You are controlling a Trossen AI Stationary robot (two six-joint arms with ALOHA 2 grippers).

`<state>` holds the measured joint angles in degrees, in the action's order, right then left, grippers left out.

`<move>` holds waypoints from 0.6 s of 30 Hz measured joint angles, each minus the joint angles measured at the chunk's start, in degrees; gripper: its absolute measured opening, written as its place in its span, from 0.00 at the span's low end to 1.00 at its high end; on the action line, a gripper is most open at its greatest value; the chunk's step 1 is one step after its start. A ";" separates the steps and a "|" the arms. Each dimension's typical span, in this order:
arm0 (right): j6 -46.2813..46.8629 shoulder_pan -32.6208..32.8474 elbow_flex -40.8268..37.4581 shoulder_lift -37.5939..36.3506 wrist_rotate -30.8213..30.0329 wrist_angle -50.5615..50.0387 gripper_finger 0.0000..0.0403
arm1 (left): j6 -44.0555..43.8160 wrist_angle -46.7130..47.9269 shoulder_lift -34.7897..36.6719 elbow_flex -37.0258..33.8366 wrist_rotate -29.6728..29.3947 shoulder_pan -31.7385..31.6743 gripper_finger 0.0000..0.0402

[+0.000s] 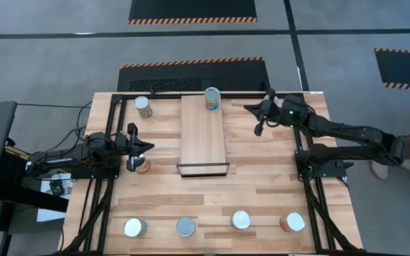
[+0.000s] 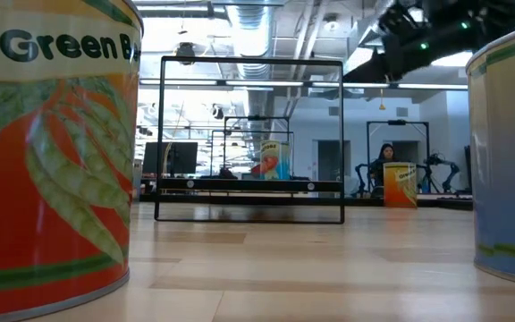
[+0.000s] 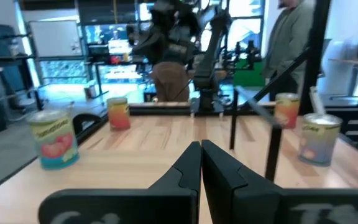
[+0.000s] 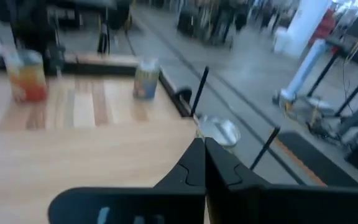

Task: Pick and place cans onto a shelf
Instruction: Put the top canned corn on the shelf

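One can stands on the far end of your shelf; four more line the near table edge, one sits far left. Your left gripper is pinched shut, empty, beside another can. Your right gripper, also closed on nothing, hangs right of the shelf.

Overhead and table-level cameras both see the shelf

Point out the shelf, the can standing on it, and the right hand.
shelf point(image 1: 203, 139): high view, bare middle of the plank.
can on the shelf point(image 1: 212, 96): high view, its round top.
right hand point(image 1: 251, 109): high view, between its fingertips.
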<state>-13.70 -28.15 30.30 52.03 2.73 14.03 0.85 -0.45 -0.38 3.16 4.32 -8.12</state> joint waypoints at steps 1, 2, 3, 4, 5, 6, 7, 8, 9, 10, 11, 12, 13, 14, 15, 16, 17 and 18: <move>0.62 -0.74 -1.57 -0.63 1.50 2.70 0.02 | -0.19 0.65 0.00 0.66 0.23 0.00 0.01; 1.25 -1.37 -3.16 -1.09 3.06 5.34 0.02 | -0.56 1.73 -0.14 1.52 0.37 0.00 0.01; 1.82 -1.96 -4.58 -1.35 4.30 7.68 0.02 | -1.02 3.18 -0.63 2.57 0.37 0.00 0.01; 2.28 -2.48 -5.81 -1.50 5.08 9.45 0.02 | -1.62 4.92 -1.39 3.77 0.35 0.00 0.01; 2.60 -2.87 -6.97 -1.51 5.32 10.89 0.02 | -2.35 6.75 -2.37 4.98 0.26 0.05 0.01; 2.82 -3.22 -8.00 -1.51 5.39 12.40 0.03 | -3.15 8.33 -3.75 6.25 0.01 0.21 0.01; 2.84 -3.54 -8.72 -1.49 5.32 13.13 0.03 | -3.96 8.68 -5.52 7.32 -0.23 0.47 0.01; 2.88 -3.74 -9.30 -1.47 5.20 13.54 0.03 | -4.55 8.74 -7.44 8.38 -0.32 0.90 0.01; 3.08 -3.96 -9.72 -1.46 5.16 13.71 0.03 | -4.85 9.12 -9.43 9.59 -0.30 1.39 0.01; 3.30 -4.09 -10.15 -1.44 5.17 14.07 0.03 | -5.11 9.53 -11.70 10.93 -0.31 1.97 0.01; 3.48 -4.26 -10.43 -1.44 5.18 14.19 0.03 | -5.54 9.81 -14.53 12.48 -0.52 2.58 0.01; 3.63 -4.27 -10.82 -1.44 5.19 14.63 0.03 | -6.02 10.05 -17.34 14.17 -1.18 3.20 0.01; 3.64 -4.25 -11.13 -1.47 5.21 14.84 0.03 | -6.39 10.94 -20.12 15.86 -2.08 3.90 0.01; 3.63 -4.25 -11.27 -1.45 5.19 14.77 0.03 | -6.66 12.13 -23.05 17.64 -2.99 4.71 0.01; 3.63 -4.25 -11.38 -1.44 5.19 14.77 0.03 | -6.89 13.60 -26.02 19.83 -3.87 5.46 0.01; 3.63 -4.23 -11.49 -1.44 5.19 14.85 0.03 | -7.11 15.43 -29.02 22.18 -4.43 6.25 0.01; 3.58 -4.23 -11.63 -1.44 5.20 14.89 0.03 | -7.55 18.05 -31.95 24.72 -4.68 7.02 0.01; 3.42 -4.23 -11.80 -1.44 5.19 14.88 0.03 | -8.12 21.61 -34.67 27.44 -4.82 7.74 0.01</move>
<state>-10.28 -32.38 18.50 50.59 7.92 28.91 -7.27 21.16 -35.06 30.60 -0.50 -0.38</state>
